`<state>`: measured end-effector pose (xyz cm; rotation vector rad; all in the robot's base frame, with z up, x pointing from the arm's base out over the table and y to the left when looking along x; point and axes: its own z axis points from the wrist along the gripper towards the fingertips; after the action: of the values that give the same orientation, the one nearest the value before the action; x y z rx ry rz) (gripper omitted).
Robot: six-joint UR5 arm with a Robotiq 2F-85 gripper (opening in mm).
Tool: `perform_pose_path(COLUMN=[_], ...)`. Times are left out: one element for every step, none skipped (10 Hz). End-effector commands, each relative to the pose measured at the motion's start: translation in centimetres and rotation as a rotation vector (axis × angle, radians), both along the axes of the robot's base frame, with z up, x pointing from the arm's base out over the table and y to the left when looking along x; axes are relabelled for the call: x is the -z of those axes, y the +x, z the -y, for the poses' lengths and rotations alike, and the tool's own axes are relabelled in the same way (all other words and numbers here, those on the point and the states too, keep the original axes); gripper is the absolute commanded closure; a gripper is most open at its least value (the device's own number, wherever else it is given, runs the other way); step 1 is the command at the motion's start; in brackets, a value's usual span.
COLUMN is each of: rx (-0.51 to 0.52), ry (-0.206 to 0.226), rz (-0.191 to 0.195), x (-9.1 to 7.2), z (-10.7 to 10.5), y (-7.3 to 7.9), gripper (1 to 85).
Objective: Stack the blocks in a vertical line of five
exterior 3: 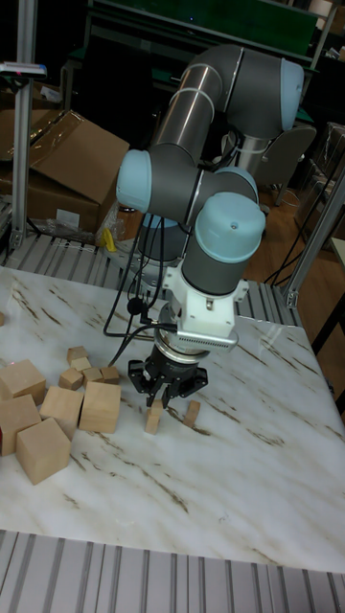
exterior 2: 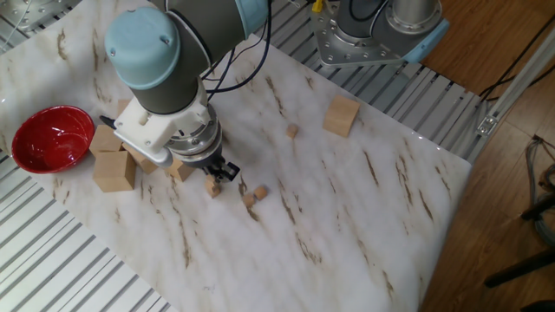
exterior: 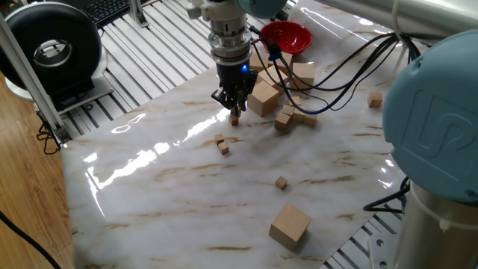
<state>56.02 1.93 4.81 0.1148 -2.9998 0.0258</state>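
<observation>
My gripper (exterior: 234, 112) points straight down near the middle of the marble table, fingers closed on a tiny light-wood block (exterior: 234, 119) that sits on top of another small block. In the tall fixed view the piece under the gripper (exterior 3: 156, 404) looks like a short column (exterior 3: 153, 421) about two blocks high. Two more tiny blocks (exterior: 219, 138) (exterior: 224, 148) lie close together just in front of it, also seen in the other fixed view as a pair (exterior 2: 255, 195). A further tiny block (exterior: 281, 182) sits alone nearer the front.
Medium and large wooden cubes (exterior: 263, 99) cluster behind the gripper next to a red bowl (exterior: 287, 36). One large cube (exterior: 290, 226) stands near the front edge. A medium cube (exterior: 375, 99) lies far right. Cables hang from the arm over the cluster.
</observation>
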Motion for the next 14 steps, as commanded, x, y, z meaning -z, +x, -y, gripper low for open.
perform_pose_path(rx=[-0.018, -0.028, -0.025, -0.027, -0.027, -0.028, -0.03, -0.031, -0.035, -0.039, -0.041, -0.054, -0.048, -0.045], ry=[0.006, 0.003, 0.004, 0.004, 0.006, 0.008, 0.008, 0.008, 0.01, 0.011, 0.011, 0.01, 0.015, 0.016], rz=[-0.007, -0.007, -0.007, -0.009, -0.009, -0.009, -0.009, -0.009, -0.004, -0.003, -0.003, -0.017, -0.015, -0.014], x=[-0.1, -0.06, -0.05, -0.05, -0.05, -0.05, -0.05, -0.05, -0.04, -0.04, -0.03, -0.11, -0.09, -0.03], z=[0.01, 0.13, 0.09, 0.09, 0.06, 0.02, 0.03, 0.03, -0.01, -0.01, -0.01, 0.1, -0.05, -0.1], y=[-0.14, -0.14, -0.13, -0.18, -0.18, -0.18, -0.18, -0.17, -0.05, -0.01, -0.01, -0.35, -0.3, -0.24], gripper=[68.3, 65.3, 65.0, 65.0, 64.7, 64.3, 63.7, 63.3, 63.0, 62.7, 62.0, 58.0, 56.3, 56.3])
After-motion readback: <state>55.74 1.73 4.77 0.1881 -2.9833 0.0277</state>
